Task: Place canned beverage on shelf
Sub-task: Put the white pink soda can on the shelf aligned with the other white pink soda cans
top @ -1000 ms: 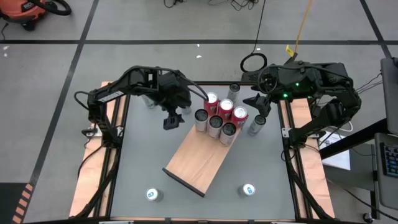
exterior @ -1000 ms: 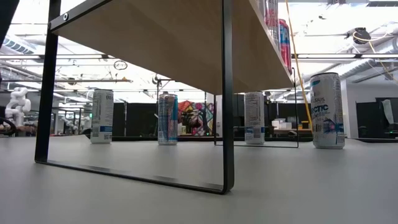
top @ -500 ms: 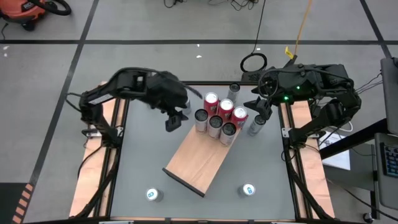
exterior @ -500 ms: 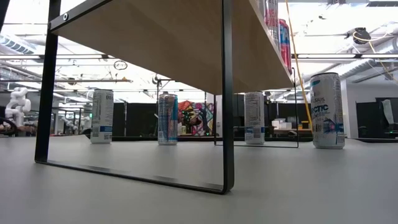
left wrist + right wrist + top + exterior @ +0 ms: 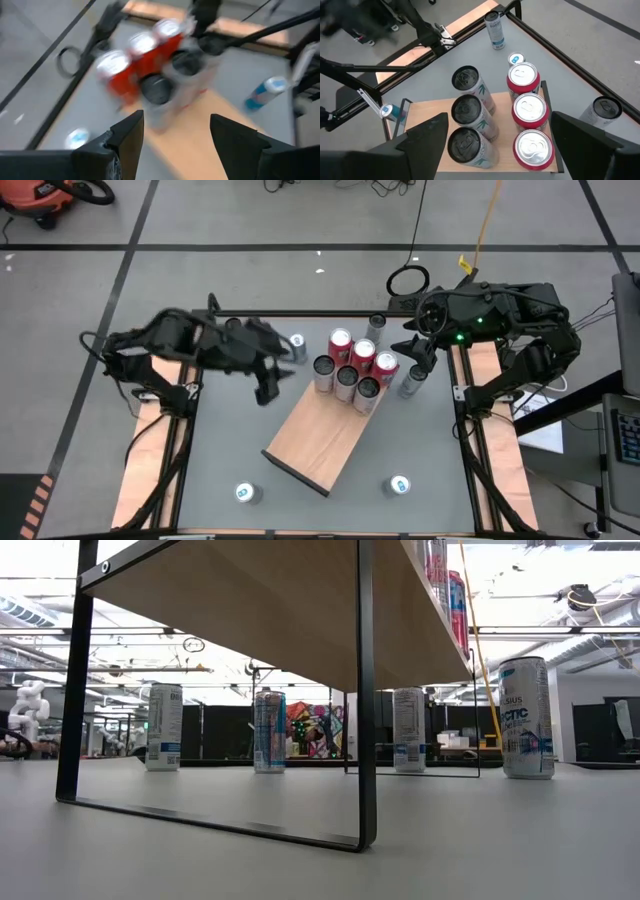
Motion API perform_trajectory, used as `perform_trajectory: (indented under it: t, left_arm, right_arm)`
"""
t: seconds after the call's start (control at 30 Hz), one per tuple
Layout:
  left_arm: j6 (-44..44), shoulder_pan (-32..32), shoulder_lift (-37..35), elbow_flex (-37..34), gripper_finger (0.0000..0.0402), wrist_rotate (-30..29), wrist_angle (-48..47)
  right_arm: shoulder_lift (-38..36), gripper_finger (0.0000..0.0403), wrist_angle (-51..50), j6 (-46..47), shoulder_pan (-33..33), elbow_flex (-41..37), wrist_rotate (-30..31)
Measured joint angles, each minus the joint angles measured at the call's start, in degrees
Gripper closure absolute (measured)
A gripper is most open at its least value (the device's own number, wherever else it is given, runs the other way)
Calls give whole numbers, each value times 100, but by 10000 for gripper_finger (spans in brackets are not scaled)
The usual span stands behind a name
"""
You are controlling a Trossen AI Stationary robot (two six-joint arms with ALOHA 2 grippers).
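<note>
The shelf [image 5: 318,436], a light-brown board with black end strips, stands slantwise on the grey table; the low view looks up at its underside [image 5: 270,600]. Three red cans [image 5: 363,350] and three dark-topped cans [image 5: 346,377] stand upright in two rows on its far end. My left gripper [image 5: 268,386] hovers open left of the shelf, above the table, with nothing between its fingers [image 5: 131,134]. My right gripper [image 5: 411,346] hangs open just right of the red cans, also with nothing in it [image 5: 502,150].
Loose cans stand on the table: at the far side [image 5: 298,342] [image 5: 376,323], right of the shelf [image 5: 412,379], and near the front edge [image 5: 246,493] [image 5: 399,485]. Black frame rails and wooden side strips [image 5: 168,430] border the table.
My left arm has drawn back toward the table's left edge and a little up, away from the cans on the shelf, and its gripper has turned as it went. A can at the far side now shows where the arm stood over it. The cans and shelf have not moved.
</note>
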Motion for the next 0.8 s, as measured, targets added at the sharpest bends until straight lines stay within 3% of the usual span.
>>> perform_trajectory:
  t: [0.33, 0.6, 0.8]
  left_arm:
    - [-118, -523, -1073, -2711, 174, -594, 2201]
    - [-80, -200, -2759, -5354, 174, -67, 3630]
    - [4, 36, -3050, -6351, 174, 73, 3911]
  right_arm:
    - [30, 78, 86, 1, 0, 2, 21]
    - [68, 78, 82, -50, 0, 2, 22]
    - [64, 78, 81, -148, 0, 2, 170]
